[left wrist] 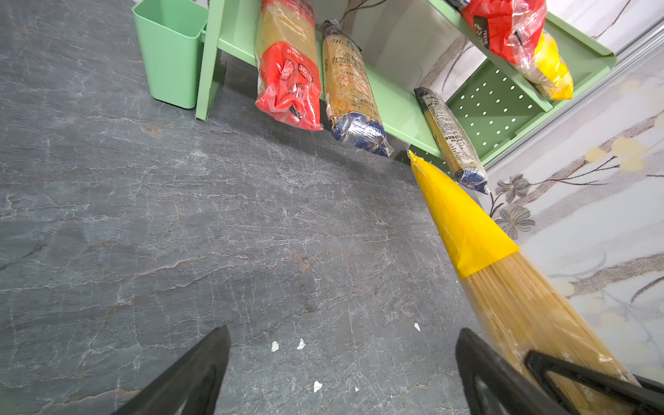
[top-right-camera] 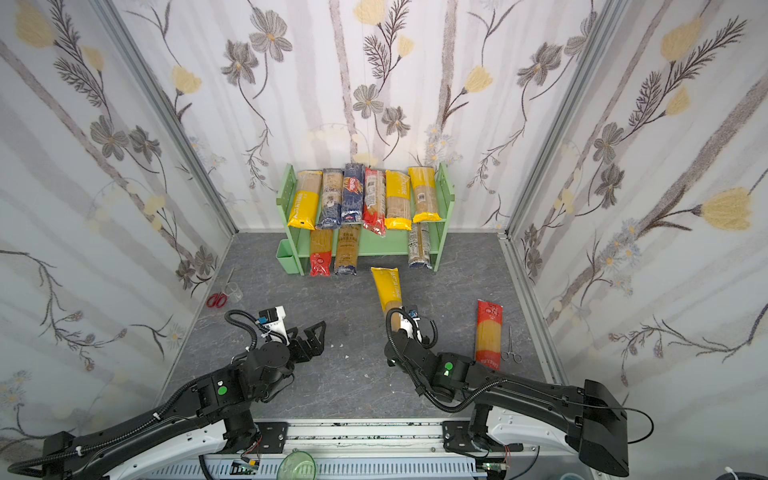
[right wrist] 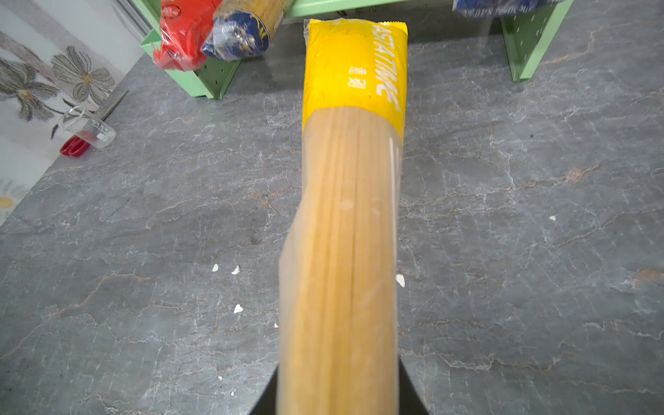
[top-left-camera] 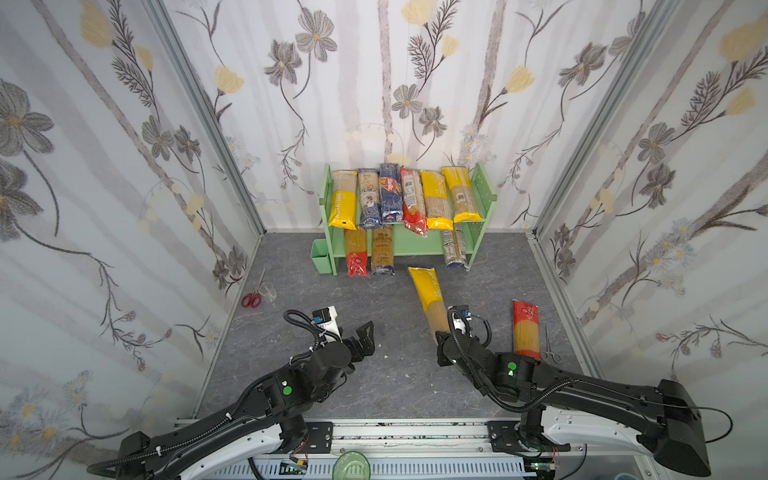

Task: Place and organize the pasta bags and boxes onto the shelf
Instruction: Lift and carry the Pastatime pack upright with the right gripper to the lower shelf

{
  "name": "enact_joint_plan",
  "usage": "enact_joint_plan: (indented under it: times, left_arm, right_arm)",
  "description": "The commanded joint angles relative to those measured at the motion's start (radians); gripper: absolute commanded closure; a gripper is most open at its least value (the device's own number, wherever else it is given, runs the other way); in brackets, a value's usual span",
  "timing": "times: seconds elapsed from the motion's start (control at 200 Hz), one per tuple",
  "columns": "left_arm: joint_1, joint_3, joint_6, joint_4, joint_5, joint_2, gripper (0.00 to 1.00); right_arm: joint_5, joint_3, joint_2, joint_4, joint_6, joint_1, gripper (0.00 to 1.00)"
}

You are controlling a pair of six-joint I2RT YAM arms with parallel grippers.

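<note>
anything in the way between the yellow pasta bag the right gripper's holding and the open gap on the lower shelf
Nothing visible: only bare floor lies between the yellow pasta bag and the free gap on the lower shelf, flanked by shelved packs.

Standing upright toward the back left of the grey veined bench (top-left-camera: 395, 374): a small green cup (top-left-camera: 323, 257), open at the top, nothing showing inside in the left wrist view (left wrist: 169, 54).

Lying flat near the left wall: red-handled scissors (top-left-camera: 251, 299), blades pointing away toward the back. Sitting just beside them: a clear graduated beaker (top-left-camera: 269, 291), the red handles showing through it in the right wrist view (right wrist: 90, 129).

Lying close to the right wall: slim metal forceps (top-left-camera: 549, 347), ring handles toward the front.

Dotting the middle of the bench: a few white crumbs (left wrist: 275, 346).

Peeking in at the front edge: a green glass bowl (top-left-camera: 351, 465).

Enclosing three sides: floral-papered walls (top-left-camera: 104, 166).
</note>
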Motion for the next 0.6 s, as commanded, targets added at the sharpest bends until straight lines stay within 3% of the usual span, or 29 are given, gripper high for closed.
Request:
enact_joint_plan:
  times: [0.0, 0.275, 0.599]
  left_arm:
    - [0.009, 0.013, 0.02, 0.004, -0.019, -0.003, 0.0]
    - [0.027, 0.016, 0.044, 0.006, -0.02, -0.006, 0.0]
    - [0.059, 0.028, 0.071, 0.006, -0.031, -0.007, 0.0]
  right_arm:
    - [0.084, 0.049, 0.022, 0.171, -0.096, -0.028, 0.84]
    - [-0.006, 0.185, 0.209, 0.311, -0.233, -0.178, 0.84]
    - [-0.119, 0.432, 0.572, 0.408, -0.324, -0.35, 0.84]
